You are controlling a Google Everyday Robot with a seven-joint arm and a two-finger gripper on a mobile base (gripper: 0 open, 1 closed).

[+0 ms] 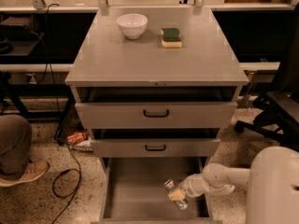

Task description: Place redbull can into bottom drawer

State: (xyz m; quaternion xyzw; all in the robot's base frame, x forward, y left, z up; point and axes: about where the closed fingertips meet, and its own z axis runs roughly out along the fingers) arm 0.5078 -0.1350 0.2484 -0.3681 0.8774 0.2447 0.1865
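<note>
The bottom drawer [135, 195] is pulled open below the two upper drawers, its grey floor bare. The redbull can [174, 192], slim and silvery, is tilted inside the drawer's right part, low over the floor. My gripper [177, 194] reaches in from the right on a white arm and is shut on the can. Whether the can touches the floor I cannot tell.
A white bowl [131, 25] and a green-yellow sponge [171, 37] sit on the cabinet top. A person's leg and shoe [18, 157] and a black cable [65, 181] are on the floor at left. An office chair [275, 111] stands at right.
</note>
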